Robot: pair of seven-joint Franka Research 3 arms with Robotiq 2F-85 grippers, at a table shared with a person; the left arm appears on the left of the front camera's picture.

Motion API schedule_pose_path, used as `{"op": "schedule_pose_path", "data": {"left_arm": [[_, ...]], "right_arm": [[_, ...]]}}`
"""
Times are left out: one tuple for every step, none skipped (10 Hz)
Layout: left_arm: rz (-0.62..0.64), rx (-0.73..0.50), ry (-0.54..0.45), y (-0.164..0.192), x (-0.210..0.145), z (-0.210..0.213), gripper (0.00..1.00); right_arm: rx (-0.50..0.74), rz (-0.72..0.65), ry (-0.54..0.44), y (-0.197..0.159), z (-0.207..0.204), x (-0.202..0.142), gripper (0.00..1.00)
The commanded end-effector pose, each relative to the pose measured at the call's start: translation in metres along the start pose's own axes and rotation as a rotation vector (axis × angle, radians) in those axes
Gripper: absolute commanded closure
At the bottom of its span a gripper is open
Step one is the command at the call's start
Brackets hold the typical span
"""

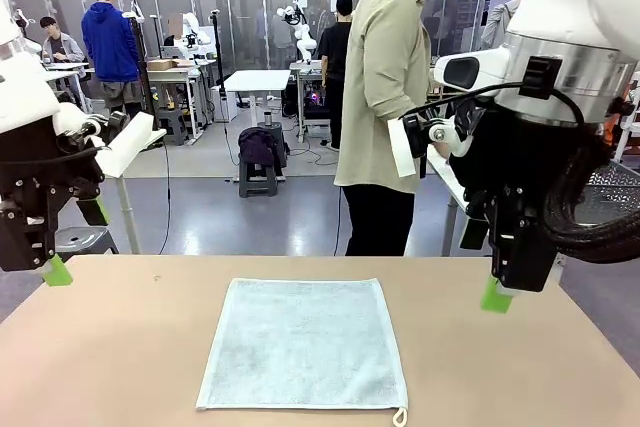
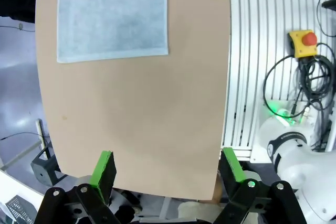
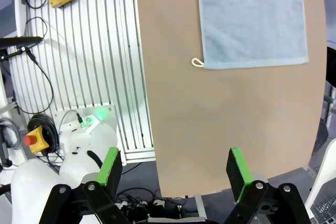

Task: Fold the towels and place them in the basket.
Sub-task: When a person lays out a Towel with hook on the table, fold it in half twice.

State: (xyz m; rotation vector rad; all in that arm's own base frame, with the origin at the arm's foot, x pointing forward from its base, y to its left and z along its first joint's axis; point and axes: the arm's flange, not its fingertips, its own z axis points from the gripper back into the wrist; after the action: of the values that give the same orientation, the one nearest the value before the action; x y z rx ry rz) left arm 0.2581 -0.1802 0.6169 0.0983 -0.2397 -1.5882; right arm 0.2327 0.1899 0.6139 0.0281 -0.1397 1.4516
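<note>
1. The left gripper and right gripper hang empty over the table's left and right sides, jaws spread wide.
2. The towel lies flat at near centre.
3. Best pinch both near corners low, lift evenly and fold far.
4. It is soft, pale terry, squarish, with a white loop at the near right corner. The table is smooth and tan.

Both arms come in from the sides, wrists angled downward. On the left, the left gripper hangs with jaws spread wide and nothing between its green pads. Opposite, the right gripper mirrors it, fingers fully parted and empty too.
</note>
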Motion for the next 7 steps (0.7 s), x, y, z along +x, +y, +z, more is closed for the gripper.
{"op": "schedule_pose_path", "data": {"left_arm": [[-0.004,-0.005,-0.005,-0.001,0.001,-0.001,0.0],[-0.004,-0.005,-0.005,-0.001,0.001,-0.001,0.0],[-0.004,-0.005,-0.005,-0.001,0.001,-0.001,0.0],[0.0,0.0,0.0,0.0,0.0,0.0,0.0],[0.0,0.003,0.038,0.002,0.018,-0.013,0.0],[-0.005,-0.005,0.045,0.006,0.033,-0.029,0.0],[-0.016,-0.019,0.05,0.011,0.047,-0.046,0.0]], "right_arm": [[-0.006,-0.013,-0.004,0.0,0.001,-0.001,0.0],[-0.006,-0.013,-0.004,0.0,0.001,-0.001,0.0],[-0.006,-0.013,-0.004,0.0,0.001,-0.001,0.0],[-0.001,0.0,-0.001,0.0,0.0,0.0,0.0],[0.006,0.052,0.028,-0.003,-0.011,0.013,0.0],[0.007,0.065,0.034,-0.01,-0.025,0.021,0.0],[0.016,0.068,0.043,-0.015,-0.039,0.027,0.0]]}}
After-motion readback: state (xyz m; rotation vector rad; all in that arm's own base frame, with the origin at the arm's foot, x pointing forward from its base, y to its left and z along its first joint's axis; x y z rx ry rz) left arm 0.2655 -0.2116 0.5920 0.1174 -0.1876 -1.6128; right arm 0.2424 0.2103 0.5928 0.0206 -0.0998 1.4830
